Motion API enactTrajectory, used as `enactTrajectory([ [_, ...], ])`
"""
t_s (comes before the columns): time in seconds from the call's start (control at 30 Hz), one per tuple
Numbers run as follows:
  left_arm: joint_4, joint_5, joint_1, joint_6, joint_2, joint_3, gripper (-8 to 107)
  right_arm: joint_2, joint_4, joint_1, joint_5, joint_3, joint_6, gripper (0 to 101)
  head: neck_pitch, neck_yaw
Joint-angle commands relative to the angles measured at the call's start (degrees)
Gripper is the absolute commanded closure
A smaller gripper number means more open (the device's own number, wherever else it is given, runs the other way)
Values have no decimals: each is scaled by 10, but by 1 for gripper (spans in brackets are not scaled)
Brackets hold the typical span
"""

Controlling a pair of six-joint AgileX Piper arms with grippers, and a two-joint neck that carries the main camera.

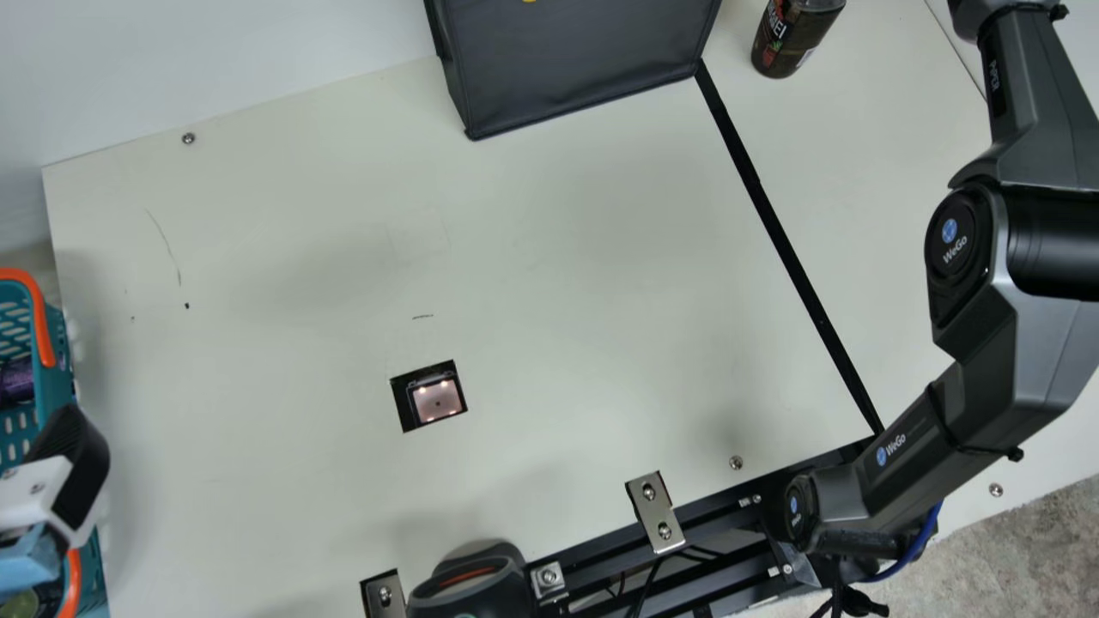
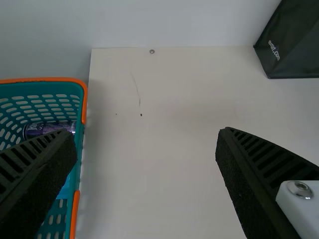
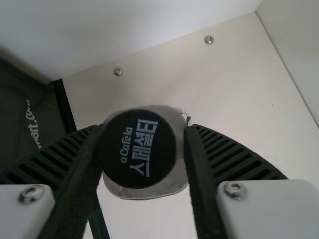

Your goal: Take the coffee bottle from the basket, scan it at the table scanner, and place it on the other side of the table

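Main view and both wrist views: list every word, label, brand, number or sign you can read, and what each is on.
"a Café la" and "스페셜티": cap of the coffee bottle
"WeGo": right arm, several times
"PiPER": right arm
"emart.com": black bag
Too small to read surely: print on the bottle's side and the purple can.

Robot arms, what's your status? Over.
Left gripper open, empty. Right gripper closed on coffee bottle, beyond black tape. Dark bag nearby, seemingly not blocking.

Neck view downward, 2 wrists, shared bag [image 1: 575, 64]
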Motion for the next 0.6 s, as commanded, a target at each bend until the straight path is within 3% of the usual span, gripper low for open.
enactTrajectory([
  [0.0, 0, 0, 0, 0, 0, 0, 9, -4, -2, -1, -1, 1, -3, 33, -17, -1],
  [0.27, 0, 0, 0, 0, 0, 0, 9, -34, -11, 0, -18, 20, -8, 6, -17, -1],
  [0.57, 0, 0, 0, 0, 0, 0, 9, -130, -14, 0, -40, 109, -15, 6, -17, -1],
])
